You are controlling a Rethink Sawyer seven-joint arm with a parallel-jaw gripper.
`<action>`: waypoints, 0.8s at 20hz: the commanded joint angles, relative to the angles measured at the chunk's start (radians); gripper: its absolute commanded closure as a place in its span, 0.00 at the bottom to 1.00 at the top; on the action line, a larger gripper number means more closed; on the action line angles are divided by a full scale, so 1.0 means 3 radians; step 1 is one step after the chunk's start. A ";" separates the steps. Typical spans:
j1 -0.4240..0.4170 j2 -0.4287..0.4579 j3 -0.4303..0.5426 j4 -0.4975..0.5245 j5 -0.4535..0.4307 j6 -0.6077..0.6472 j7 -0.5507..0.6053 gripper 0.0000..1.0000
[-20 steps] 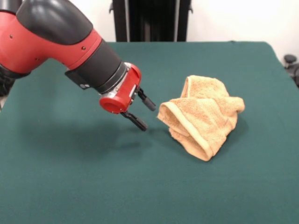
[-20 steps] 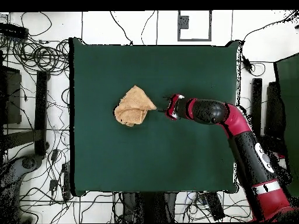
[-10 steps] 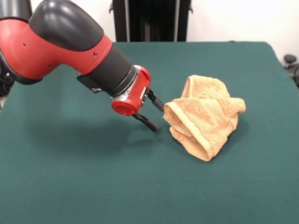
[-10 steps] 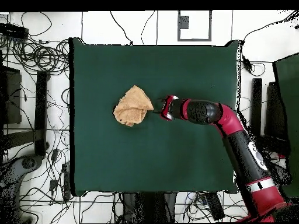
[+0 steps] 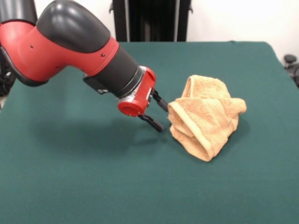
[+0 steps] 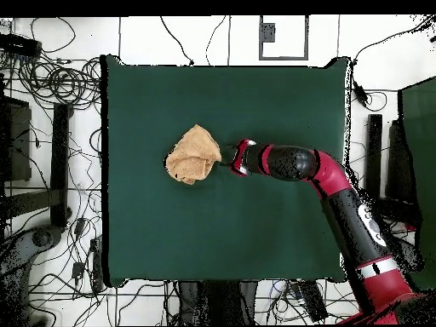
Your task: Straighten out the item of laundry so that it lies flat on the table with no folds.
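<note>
Now black two-finger gripper [image 5: 161, 113] on red-and-black arm: jaws parted, holding nothing, tips just beside near edge of crumpled tan-orange terry towel [image 5: 205, 116], upper finger about touching rolled hem. Towel bunched in heap around middle of dark green cloth-covered table [image 5: 70, 186], well clear of all edges.

Risks, as judged:
- low sideways approach may shove heap instead of pinching it
- closing on thick roll could catch several layers, so folds lift together
- lower finger may snag table cloth
</note>
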 commanded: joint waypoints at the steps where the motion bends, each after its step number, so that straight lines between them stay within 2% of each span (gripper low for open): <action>1: 0.0238 0.0062 -0.0175 -0.0099 -0.0153 0.0181 -0.0868 0.00; 9: 0.0291 -0.0086 -0.0216 -0.0131 -0.0227 0.0269 -0.0797 0.00; 11: 0.0335 -0.0175 -0.0276 -0.0173 -0.0367 0.0327 -0.0951 0.00; 16: 0.0356 -0.0198 -0.0211 -0.0188 -0.0394 0.0322 -0.1045 0.00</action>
